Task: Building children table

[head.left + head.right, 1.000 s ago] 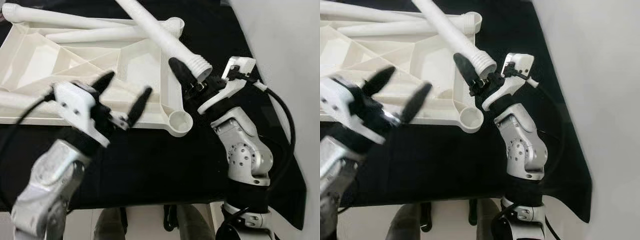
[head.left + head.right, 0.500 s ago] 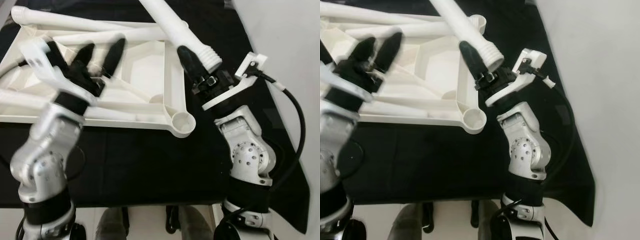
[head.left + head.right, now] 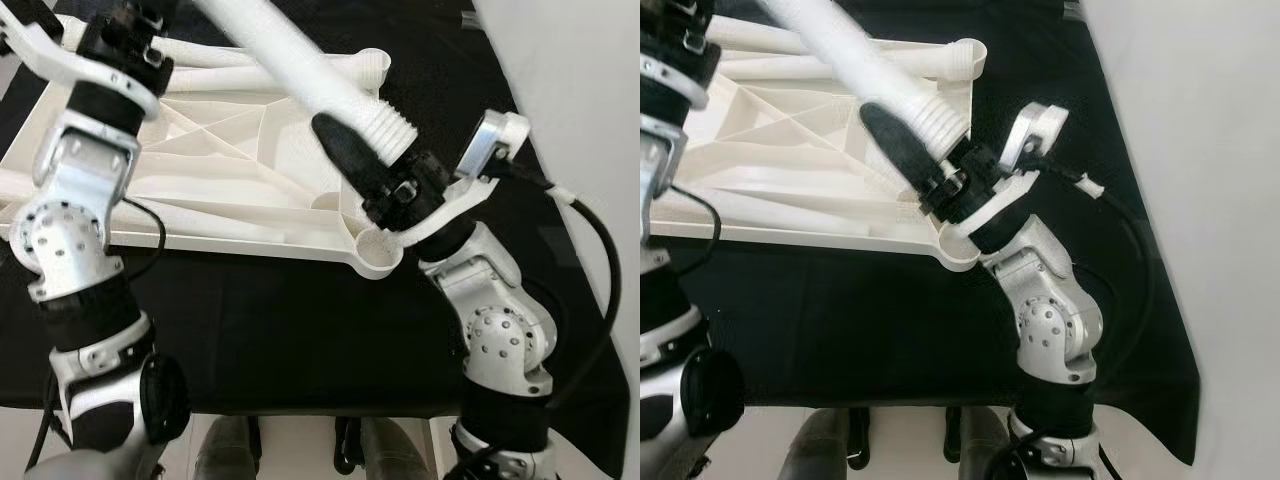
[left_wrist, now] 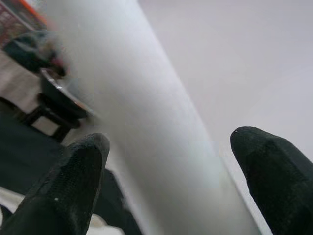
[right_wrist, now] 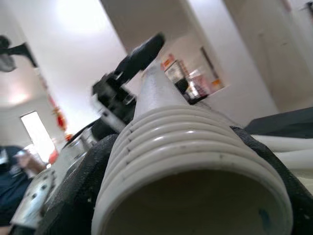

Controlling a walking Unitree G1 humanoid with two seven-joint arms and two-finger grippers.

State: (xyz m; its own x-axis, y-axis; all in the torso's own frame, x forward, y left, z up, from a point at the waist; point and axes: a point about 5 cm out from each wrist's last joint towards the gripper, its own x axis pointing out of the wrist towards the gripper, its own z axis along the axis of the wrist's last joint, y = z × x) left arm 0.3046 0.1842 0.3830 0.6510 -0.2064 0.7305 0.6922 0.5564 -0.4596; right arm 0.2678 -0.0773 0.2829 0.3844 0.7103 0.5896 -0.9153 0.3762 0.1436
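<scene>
Your table leg (image 3: 300, 70), a white tube with a ribbed, threaded open end, slanted above the upturned white tabletop (image 3: 200, 150), its threaded end hanging well above the round corner socket (image 3: 378, 250) at the tabletop's near right corner. You had the right end effector (image 3: 385, 160) clenched on that threaded end: one long black finger (image 3: 345, 160) lay along the tube's side in the head views, and in the right wrist view black pads pressed both sides of the ribbed mouth (image 5: 195, 196).

Higher up the same leg, your left end effector (image 4: 166, 181) sat with its two black fingertips (image 4: 73, 186) spread to either side of the tube; the wrist view showed gaps between pads and plastic, so it was released, not gripping. The left arm (image 3: 80, 200) reached up over the tabletop's left part, its wrist at the top edge of the head view.

The tabletop lay underside up, its ribs showing, on a black cloth (image 3: 280, 330) that covered the counter. Other white legs (image 3: 840, 45) rested along the tabletop's far edge. A pale wall (image 3: 580, 120) stood at your right.
</scene>
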